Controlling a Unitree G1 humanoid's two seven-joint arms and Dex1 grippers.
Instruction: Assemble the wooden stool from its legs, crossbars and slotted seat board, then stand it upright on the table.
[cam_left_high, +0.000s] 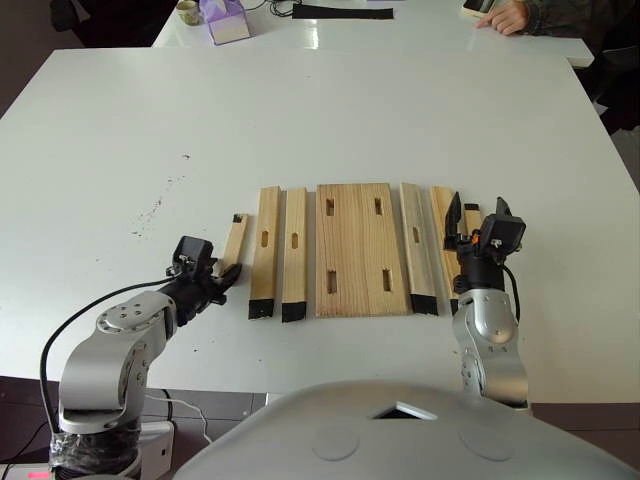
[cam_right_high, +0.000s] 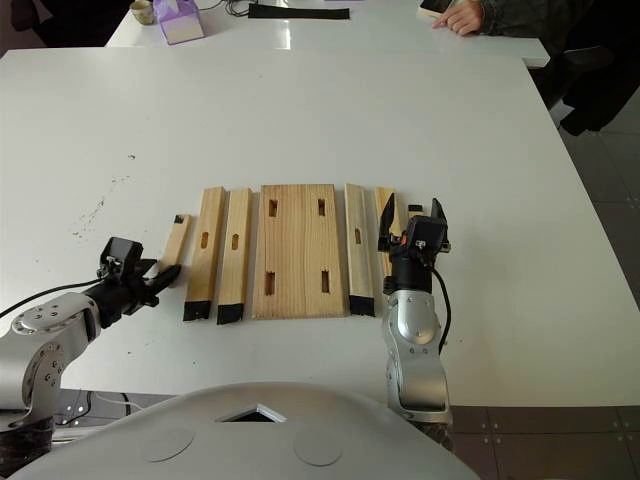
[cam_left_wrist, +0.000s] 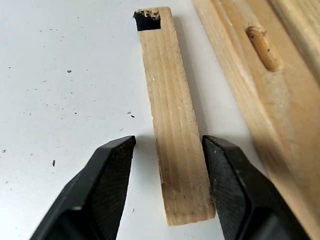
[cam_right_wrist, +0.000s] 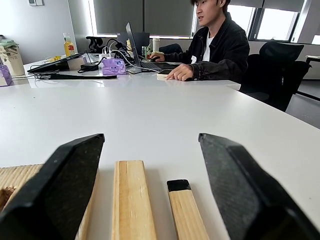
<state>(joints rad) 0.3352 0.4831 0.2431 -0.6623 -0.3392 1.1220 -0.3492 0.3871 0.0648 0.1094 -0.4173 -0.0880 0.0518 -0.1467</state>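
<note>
Slotted seat board (cam_left_high: 362, 250) flat on the white table (cam_left_high: 300, 130), legs (cam_left_high: 265, 250) either side, left gripper (cam_left_high: 225, 272) partly open astride a short crossbar (cam_left_wrist: 172, 115)'s near end, perhaps not touching it, right gripper (cam_left_high: 477, 215) wide open above the rightmost sticks (cam_right_wrist: 131, 200)

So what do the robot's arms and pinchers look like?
The left arm and right arm are shiny silver-grey with rounded joints. A black cable loops beside the left arm; a second cable runs down the right. The left gripper and right gripper are black, each with two flat wedge-shaped fingers. The right one has a small orange spot.
</note>
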